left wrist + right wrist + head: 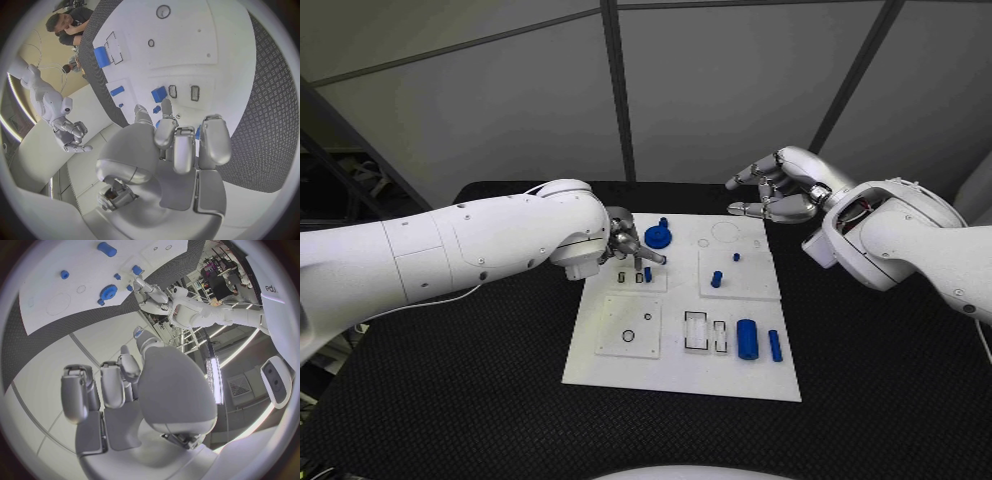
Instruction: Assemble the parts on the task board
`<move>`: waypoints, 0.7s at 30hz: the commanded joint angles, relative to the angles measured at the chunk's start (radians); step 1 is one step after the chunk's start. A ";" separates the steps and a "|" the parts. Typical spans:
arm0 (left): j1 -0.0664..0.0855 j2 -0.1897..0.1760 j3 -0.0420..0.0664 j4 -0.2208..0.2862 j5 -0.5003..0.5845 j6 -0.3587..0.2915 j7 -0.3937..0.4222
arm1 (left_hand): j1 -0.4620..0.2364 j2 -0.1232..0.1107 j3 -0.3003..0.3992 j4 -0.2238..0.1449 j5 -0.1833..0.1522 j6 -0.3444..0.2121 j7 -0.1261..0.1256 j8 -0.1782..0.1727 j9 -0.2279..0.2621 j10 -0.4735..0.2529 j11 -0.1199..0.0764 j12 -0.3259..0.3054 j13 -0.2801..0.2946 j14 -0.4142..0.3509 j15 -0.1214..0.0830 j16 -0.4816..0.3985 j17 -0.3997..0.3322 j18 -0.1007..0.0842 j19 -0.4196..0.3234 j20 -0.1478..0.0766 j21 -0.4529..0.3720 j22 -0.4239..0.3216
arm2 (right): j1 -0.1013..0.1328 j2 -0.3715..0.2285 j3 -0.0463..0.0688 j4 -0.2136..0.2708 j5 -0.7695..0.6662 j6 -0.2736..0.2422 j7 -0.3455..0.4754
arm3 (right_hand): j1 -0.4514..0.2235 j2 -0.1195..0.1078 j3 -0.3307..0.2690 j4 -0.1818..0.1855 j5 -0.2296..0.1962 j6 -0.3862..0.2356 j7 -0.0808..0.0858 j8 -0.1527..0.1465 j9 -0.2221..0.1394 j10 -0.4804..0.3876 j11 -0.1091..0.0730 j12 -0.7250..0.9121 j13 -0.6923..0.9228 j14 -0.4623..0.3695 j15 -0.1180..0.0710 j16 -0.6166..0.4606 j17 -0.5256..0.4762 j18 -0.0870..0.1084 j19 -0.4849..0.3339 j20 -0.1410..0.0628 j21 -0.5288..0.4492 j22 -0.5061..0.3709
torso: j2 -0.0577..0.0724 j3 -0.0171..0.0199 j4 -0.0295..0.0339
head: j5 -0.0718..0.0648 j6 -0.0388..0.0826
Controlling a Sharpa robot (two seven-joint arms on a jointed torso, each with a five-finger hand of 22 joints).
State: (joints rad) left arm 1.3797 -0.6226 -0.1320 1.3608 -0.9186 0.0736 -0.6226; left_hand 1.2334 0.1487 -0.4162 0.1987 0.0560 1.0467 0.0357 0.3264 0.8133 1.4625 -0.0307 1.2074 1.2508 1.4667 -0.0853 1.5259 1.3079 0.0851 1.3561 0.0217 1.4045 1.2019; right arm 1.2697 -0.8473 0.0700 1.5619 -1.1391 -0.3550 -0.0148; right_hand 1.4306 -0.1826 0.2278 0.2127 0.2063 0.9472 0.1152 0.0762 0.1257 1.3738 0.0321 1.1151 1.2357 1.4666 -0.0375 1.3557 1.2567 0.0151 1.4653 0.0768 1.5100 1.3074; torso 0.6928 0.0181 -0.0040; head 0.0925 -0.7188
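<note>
Black table [473,400] carried the white task board [675,375]; my left hand [623,246] hovered empty at its ten o'clock by a blue peg [648,273], right hand [780,190] curled, empty. Small, rigid, probably slippery: pinch its sides.

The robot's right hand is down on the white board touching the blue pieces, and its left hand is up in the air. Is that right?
No. In the head view, the left hand hovers over the task board by the blue parts, and the right hand is raised behind the board.
</note>
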 commanded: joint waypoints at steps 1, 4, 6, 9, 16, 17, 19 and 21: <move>0.002 0.004 0.000 -0.002 -0.010 0.040 -0.017 | 0.014 0.001 0.007 0.001 -0.005 -0.006 0.001 0.002 0.005 0.016 -0.001 0.086 0.153 0.090 -0.005 0.005 0.207 -0.010 0.003 0.001 0.004 0.001 | 0.002 0.001 0.001 0.000 0.001 -0.002 -0.004 | -0.007 -0.004 0.004 0.003 0.005 0.004 0.002 -0.003 -0.001 0.002 -0.002 -0.006 -0.001 0.031 -0.006 -0.004 -0.001 0.007 0.053 -0.009 -0.004 0.182 | 0.000 -0.0003 -0.0003 | 0.001 -0.004; 0.002 0.008 0.000 -0.004 -0.010 0.048 -0.019 | 0.021 0.002 0.011 0.000 -0.004 -0.006 0.001 0.001 0.011 0.016 -0.001 0.085 0.155 0.090 -0.004 0.005 0.207 -0.010 0.003 0.002 0.003 0.001 | 0.002 0.001 0.001 0.000 0.001 -0.002 -0.005 | -0.008 -0.003 0.004 0.004 0.006 0.004 0.002 -0.004 -0.001 0.001 -0.002 -0.009 -0.003 0.030 -0.006 -0.005 -0.003 0.008 0.052 -0.009 -0.006 0.180 | 0.000 -0.0001 0.0009 | 0.001 -0.005; 0.002 0.010 0.000 -0.006 -0.010 0.051 -0.020 | 0.024 0.002 0.013 -0.001 -0.004 -0.007 0.001 0.000 0.014 0.016 -0.001 0.083 0.155 0.089 -0.004 0.005 0.207 -0.010 0.002 0.002 0.003 0.000 | 0.002 0.002 0.001 -0.001 0.001 -0.002 -0.005 | -0.008 -0.003 0.004 0.004 0.006 0.004 0.002 -0.004 -0.001 0.001 -0.002 -0.009 -0.003 0.030 -0.006 -0.005 -0.003 0.008 0.052 -0.009 -0.006 0.180 | 0.000 0.0000 0.0010 | 0.000 -0.007; 0.002 0.014 0.000 -0.008 -0.010 0.059 -0.022 | 0.034 0.006 0.021 -0.001 0.005 -0.009 0.002 -0.003 0.026 0.017 0.000 0.082 0.159 0.089 -0.003 0.005 0.207 -0.009 0.001 0.002 0.003 0.000 | 0.002 0.004 0.001 -0.002 0.001 -0.002 -0.006 | -0.008 -0.003 0.004 0.004 0.006 0.004 0.002 -0.004 -0.001 0.001 -0.002 -0.009 -0.003 0.030 -0.006 -0.005 -0.003 0.008 0.052 -0.009 -0.006 0.180 | 0.000 0.0001 0.0003 | 0.001 -0.009; 0.002 0.023 0.000 -0.013 -0.010 0.070 -0.024 | 0.043 0.006 0.028 0.001 0.029 -0.009 0.002 -0.009 0.041 0.020 0.001 0.084 0.168 0.090 -0.003 0.007 0.209 -0.009 0.001 0.004 0.003 0.002 | 0.002 0.007 0.001 -0.004 0.001 -0.001 -0.008 | -0.008 -0.003 0.004 0.004 0.006 0.004 0.002 -0.004 -0.001 0.001 -0.002 -0.009 -0.003 0.030 -0.006 -0.005 -0.003 0.008 0.052 -0.009 -0.006 0.180 | 0.000 -0.0003 0.0003 | 0.000 -0.012; 0.002 0.024 0.000 -0.014 -0.010 0.072 -0.024 | 0.043 0.006 0.028 0.001 0.029 -0.009 0.002 -0.009 0.041 0.020 0.001 0.084 0.168 0.090 -0.003 0.007 0.209 -0.009 0.001 0.004 0.003 0.002 | 0.002 0.007 0.001 -0.005 0.001 -0.001 -0.008 | -0.008 -0.003 0.004 0.004 0.006 0.004 0.002 -0.004 -0.001 0.001 -0.002 -0.009 -0.003 0.030 -0.006 -0.005 -0.003 0.008 0.052 -0.009 -0.006 0.180 | 0.000 -0.0003 0.0001 | 0.001 -0.013; 0.002 0.026 0.000 -0.016 -0.010 0.075 -0.025 | 0.045 0.006 0.029 0.001 0.031 -0.009 0.002 -0.010 0.043 0.020 0.001 0.084 0.169 0.090 -0.003 0.007 0.210 -0.010 0.001 0.004 0.003 0.003 | 0.002 0.008 0.001 -0.005 0.001 -0.001 -0.009 | -0.008 -0.003 0.004 0.004 0.006 0.004 0.002 -0.004 -0.001 0.001 -0.002 -0.009 -0.003 0.030 -0.006 -0.005 -0.003 0.008 0.052 -0.009 -0.006 0.180 | 0.000 -0.0002 0.0003 | 0.001 -0.014; 0.002 0.028 0.000 -0.019 -0.010 0.077 -0.025 | 0.046 0.006 0.030 0.001 0.032 -0.009 0.002 -0.011 0.044 0.020 0.001 0.084 0.169 0.090 -0.003 0.007 0.210 -0.009 0.001 0.004 0.003 0.003 | 0.002 0.008 0.001 -0.006 0.001 0.000 -0.009 | -0.008 -0.003 0.004 0.004 0.006 0.004 0.002 -0.004 -0.001 0.001 -0.002 -0.009 -0.003 0.030 -0.006 -0.005 -0.003 0.008 0.052 -0.009 -0.006 0.180 | 0.000 -0.0003 0.0007 | 0.000 -0.014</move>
State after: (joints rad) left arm 1.3799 -0.5966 -0.1327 1.3437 -0.9218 0.1287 -0.6389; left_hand 1.2717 0.1526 -0.3913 0.1986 0.0839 1.0432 0.0393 0.3216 0.8568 1.4601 -0.0290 1.2083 1.2508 1.4667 -0.0853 1.5299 1.3078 0.0852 1.3560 0.0217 1.4045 1.2045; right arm 1.2697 -0.8404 0.0700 1.5560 -1.1391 -0.3549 -0.0246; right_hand 1.4305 -0.1826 0.2278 0.2127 0.2063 0.9472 0.1152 0.0763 0.1258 1.3738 0.0321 1.1099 1.2342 1.4666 -0.0375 1.3558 1.2545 0.0150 1.4652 0.0768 1.5100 1.3074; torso 0.6932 0.0178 -0.0038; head 0.0931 -0.7321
